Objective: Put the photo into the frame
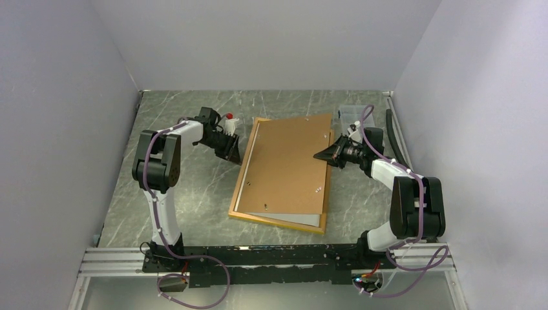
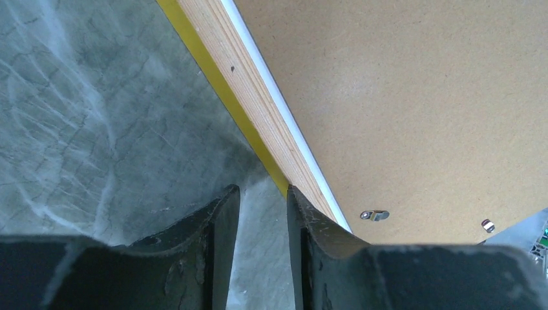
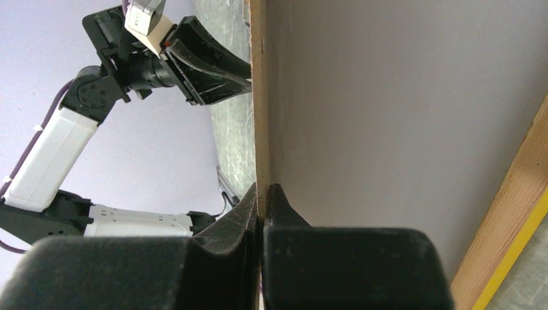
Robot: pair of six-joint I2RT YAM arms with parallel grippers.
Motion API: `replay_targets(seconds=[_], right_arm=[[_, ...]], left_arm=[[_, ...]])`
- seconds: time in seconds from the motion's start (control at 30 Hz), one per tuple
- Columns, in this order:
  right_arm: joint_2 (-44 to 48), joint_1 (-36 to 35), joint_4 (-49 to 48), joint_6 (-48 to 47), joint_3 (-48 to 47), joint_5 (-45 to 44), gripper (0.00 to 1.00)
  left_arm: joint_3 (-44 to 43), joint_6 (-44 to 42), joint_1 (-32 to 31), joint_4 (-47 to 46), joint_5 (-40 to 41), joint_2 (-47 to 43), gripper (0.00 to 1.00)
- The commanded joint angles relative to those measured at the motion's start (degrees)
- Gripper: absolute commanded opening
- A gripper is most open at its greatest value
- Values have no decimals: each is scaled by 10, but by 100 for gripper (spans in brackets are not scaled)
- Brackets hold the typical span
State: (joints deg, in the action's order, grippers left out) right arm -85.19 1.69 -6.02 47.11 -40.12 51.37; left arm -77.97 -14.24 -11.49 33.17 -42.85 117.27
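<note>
Below, grey marbled tabletop (pale walls)

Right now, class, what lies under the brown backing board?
The frame, face down, with a white edge, likely the photo, showing. The board hides the rest.

Desk is grey-green marble, white veins all over. Frame flashes bright yellow on its rim, pale wood behind. Backing board plain brown, photo a white sliver at its six o'clock. Left tool and right tool: black.
</note>
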Motion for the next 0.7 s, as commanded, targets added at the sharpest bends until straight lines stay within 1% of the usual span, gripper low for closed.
replay_targets(seconds=[0.0, 0.13, 0.23, 0.5, 0.67], right_arm=[[8, 2, -32, -13, -6, -6, 0], [9, 2, -39, -9, 8, -27, 0], [8, 0, -65, 2, 20, -24, 0], [-4, -16, -44, -18, 2, -28, 0], [-24, -49, -9, -42, -21, -41, 0]], left_arm=[[18, 7, -6, -10, -16, 14, 38], [15, 10, -8, -1, -26, 25, 35], [16, 5, -13, 7, -29, 28, 34], [7, 4, -17, 19, -35, 40, 30], [14, 2, -19, 14, -31, 31, 28]])
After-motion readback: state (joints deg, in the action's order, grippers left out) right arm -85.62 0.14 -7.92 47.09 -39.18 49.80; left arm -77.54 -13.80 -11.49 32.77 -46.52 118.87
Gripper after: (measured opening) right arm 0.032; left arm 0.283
